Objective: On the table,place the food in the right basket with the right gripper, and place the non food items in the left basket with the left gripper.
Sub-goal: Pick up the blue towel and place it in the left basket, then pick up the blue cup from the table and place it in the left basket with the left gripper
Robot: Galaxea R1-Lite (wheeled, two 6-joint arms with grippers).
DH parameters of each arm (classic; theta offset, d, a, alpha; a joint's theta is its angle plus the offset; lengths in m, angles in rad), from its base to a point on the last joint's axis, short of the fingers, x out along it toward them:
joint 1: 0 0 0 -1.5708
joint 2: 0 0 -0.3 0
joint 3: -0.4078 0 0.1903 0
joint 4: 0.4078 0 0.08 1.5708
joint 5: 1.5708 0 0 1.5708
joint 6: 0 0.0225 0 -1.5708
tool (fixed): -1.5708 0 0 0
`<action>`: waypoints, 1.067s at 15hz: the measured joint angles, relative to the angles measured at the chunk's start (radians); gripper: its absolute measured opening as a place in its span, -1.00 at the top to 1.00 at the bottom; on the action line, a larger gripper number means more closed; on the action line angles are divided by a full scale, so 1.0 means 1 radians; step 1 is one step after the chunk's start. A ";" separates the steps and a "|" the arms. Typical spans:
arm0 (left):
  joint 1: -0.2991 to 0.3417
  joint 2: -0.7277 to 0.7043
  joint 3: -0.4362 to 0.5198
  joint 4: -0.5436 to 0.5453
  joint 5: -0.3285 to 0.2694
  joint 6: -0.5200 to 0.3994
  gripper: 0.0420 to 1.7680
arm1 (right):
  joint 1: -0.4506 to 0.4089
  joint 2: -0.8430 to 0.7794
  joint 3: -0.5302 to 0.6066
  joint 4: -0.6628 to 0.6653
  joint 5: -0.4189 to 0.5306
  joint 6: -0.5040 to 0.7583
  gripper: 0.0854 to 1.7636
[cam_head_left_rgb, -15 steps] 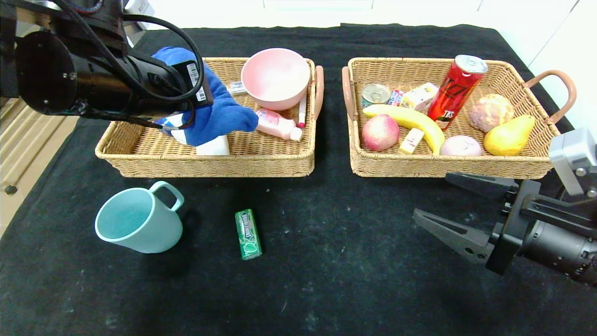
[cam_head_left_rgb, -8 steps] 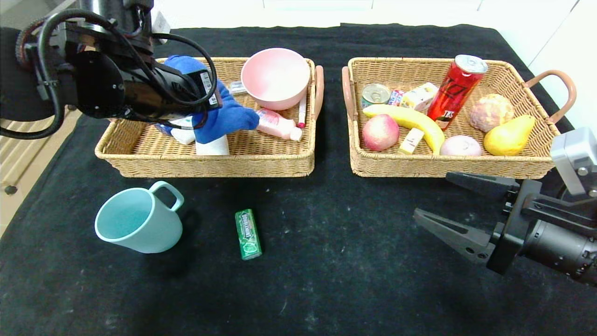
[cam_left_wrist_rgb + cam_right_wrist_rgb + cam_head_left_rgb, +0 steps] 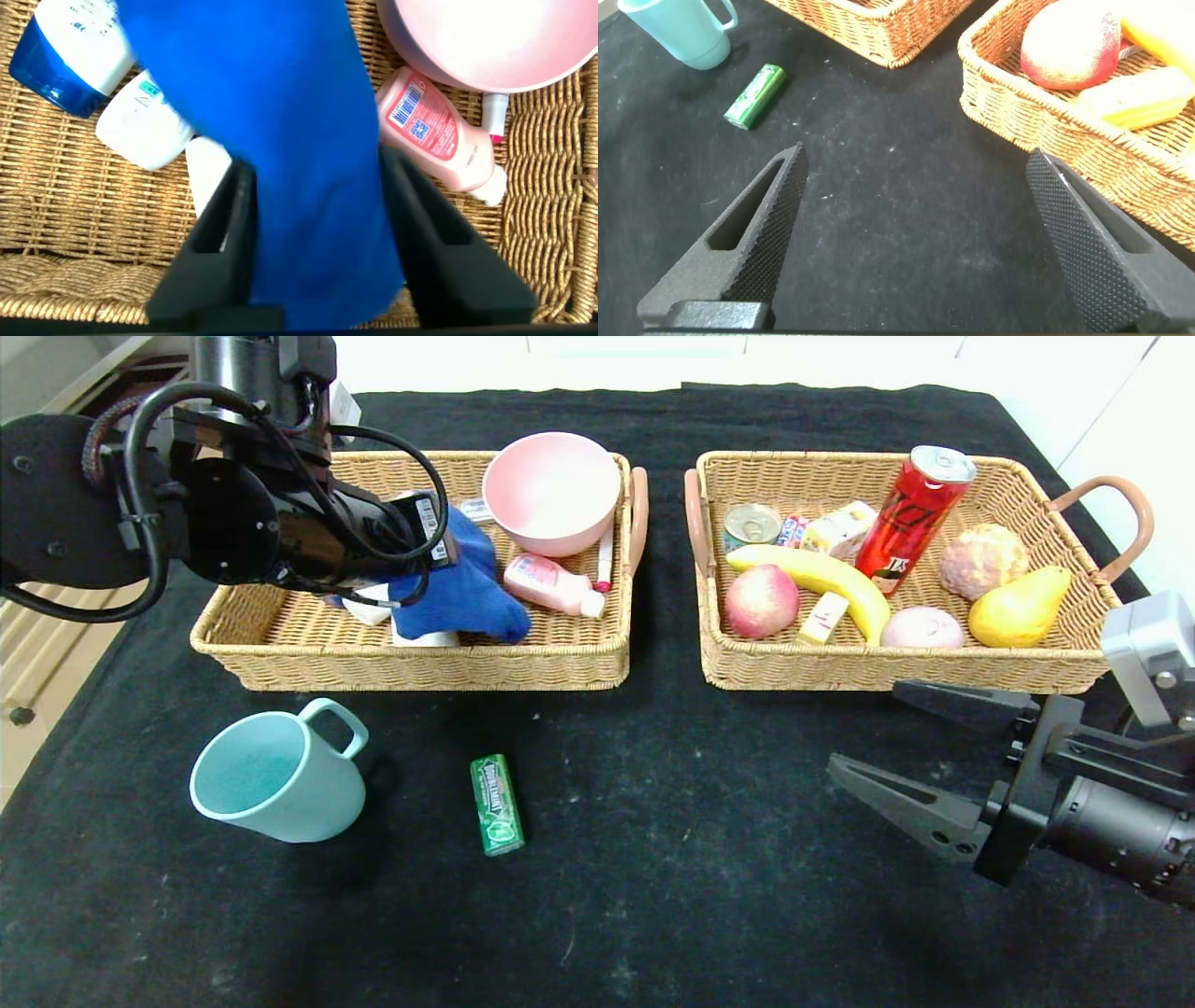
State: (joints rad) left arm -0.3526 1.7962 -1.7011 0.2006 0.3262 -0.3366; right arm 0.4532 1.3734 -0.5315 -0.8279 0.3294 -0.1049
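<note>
While your left gripper (image 3: 318, 233) hangs over the left basket (image 3: 280, 658), the blue cloth (image 3: 462, 593) sits between its two fingers (image 3: 220, 243); the jaws look parted either side of the cloth, but you cannot tell whether they press on it or have let it go. Beneath the gripper and the cloth lie white bottles (image 3: 145, 121), one with a blue end (image 3: 61, 56). Just beside the gripper, toward the basket's inner end, you have a pink bottle (image 3: 553, 585) and, beyond it, a pink bowl (image 3: 551, 490).

Your right gripper (image 3: 910, 238) hovers low over the black counter (image 3: 700, 859) with its jaws spread wide and nothing between them. The right basket (image 3: 840, 667) stands just beyond its far finger, holding a banana (image 3: 822, 579), a peach (image 3: 761, 600), a pear (image 3: 1018, 607) and a red can (image 3: 910, 518). Well ahead of that gripper, out on the counter, you see a green pack of gum (image 3: 496, 804), and farther off a teal mug (image 3: 275, 775), upright, neither in a basket.
</note>
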 joint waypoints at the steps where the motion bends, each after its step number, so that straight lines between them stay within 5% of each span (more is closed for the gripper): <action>1: 0.000 -0.002 0.003 0.002 0.000 0.000 -0.15 | 0.000 0.001 0.000 0.000 0.000 0.000 -0.94; 8: -0.010 -0.051 0.023 0.088 0.002 0.004 -0.61 | 0.000 0.004 0.001 0.000 0.000 0.000 -0.94; 16: -0.085 -0.247 0.147 0.390 0.008 0.018 -0.82 | 0.000 -0.001 0.002 0.000 0.000 0.000 -0.94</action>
State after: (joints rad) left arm -0.4377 1.5496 -1.5543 0.5906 0.3343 -0.3189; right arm 0.4536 1.3726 -0.5296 -0.8279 0.3294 -0.1049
